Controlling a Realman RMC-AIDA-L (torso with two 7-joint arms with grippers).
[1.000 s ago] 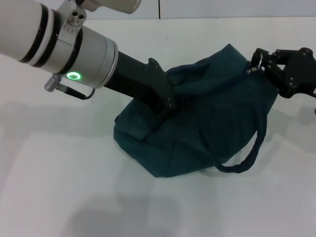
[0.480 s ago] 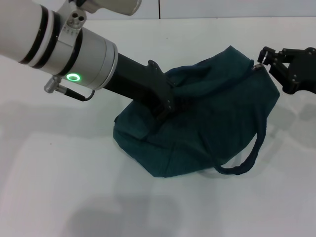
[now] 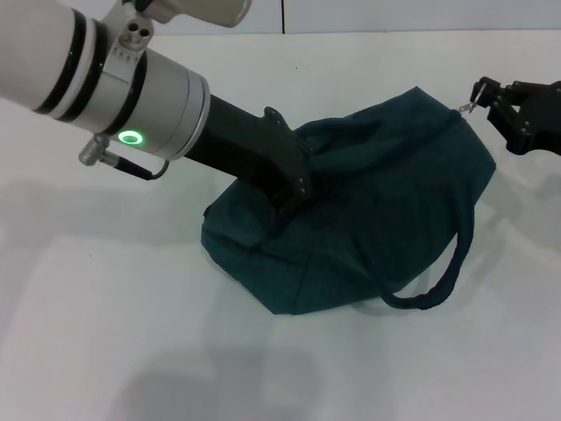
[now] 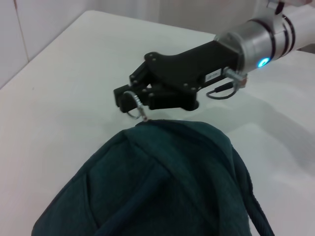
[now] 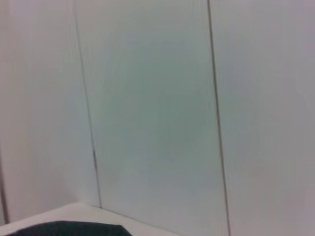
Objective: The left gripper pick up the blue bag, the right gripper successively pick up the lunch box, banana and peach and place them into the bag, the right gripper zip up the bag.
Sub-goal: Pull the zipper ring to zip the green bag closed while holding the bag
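Note:
The blue bag (image 3: 377,210) lies slumped on the white table, its top closed and one loop handle (image 3: 438,281) trailing at the front right. My left gripper (image 3: 294,186) is sunk into the bag's left side, shut on a bunch of its fabric. At the bag's far right tip my right gripper (image 3: 484,95) is shut on the metal ring zipper pull (image 3: 470,107). The left wrist view shows the same hold, with the right gripper (image 4: 129,98) pinching the ring (image 4: 134,107) just above the bag (image 4: 162,182). The lunch box, banana and peach are out of view.
White table (image 3: 105,333) spreads around the bag, with a pale panelled wall (image 5: 157,98) behind it. The left arm's silver segment with its green light (image 3: 131,136) crosses the upper left. A dark sliver of the bag (image 5: 64,228) shows in the right wrist view.
My right gripper has moved to the right and slightly back with the ring pull, drawing the bag's right tip out after it. The left arm has not moved.

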